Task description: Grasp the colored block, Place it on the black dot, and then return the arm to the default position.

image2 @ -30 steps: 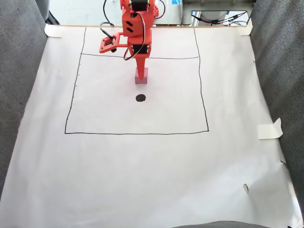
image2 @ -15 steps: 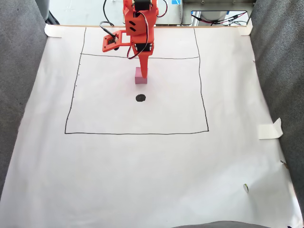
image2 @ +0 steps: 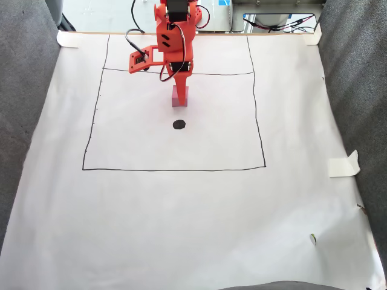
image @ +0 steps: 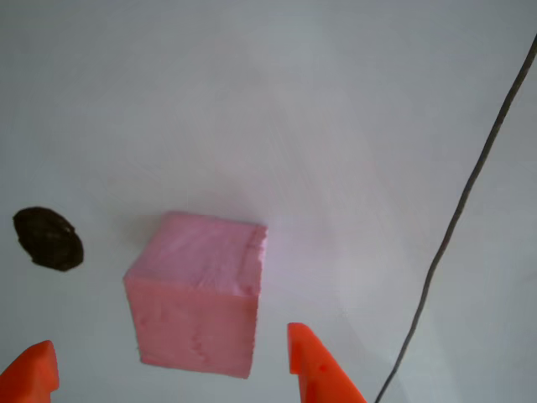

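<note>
My table wears a white paper sheet (image2: 181, 217), taped at its corners, with a hand-drawn black square (image2: 175, 169). Inside it the pink block (image2: 179, 98) rests at twelve o'clock from the black dot (image2: 179, 125), near but apart.

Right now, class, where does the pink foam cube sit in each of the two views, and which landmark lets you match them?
Other view: the pink cube sits low and left of centre, ahead of the open orange gripper.
Fixed view: the pink cube lies in the upper middle, inside the drawn square, under the gripper tip.
Shared landmark: the black dot, close beside the cube but apart from it.
</note>
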`<move>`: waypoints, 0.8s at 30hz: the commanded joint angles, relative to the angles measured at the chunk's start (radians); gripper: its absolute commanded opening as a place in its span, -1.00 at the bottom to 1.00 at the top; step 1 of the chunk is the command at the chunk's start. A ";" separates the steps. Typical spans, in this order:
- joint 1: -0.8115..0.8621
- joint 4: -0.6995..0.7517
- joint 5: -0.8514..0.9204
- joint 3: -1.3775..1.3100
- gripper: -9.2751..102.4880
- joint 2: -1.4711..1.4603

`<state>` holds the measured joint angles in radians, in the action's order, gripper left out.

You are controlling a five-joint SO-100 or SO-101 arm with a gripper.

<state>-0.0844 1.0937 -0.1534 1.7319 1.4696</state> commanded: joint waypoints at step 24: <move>0.044 -0.078 0.058 0.058 -0.58 -0.014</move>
<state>-0.0460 1.0124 -0.0997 1.7932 1.4404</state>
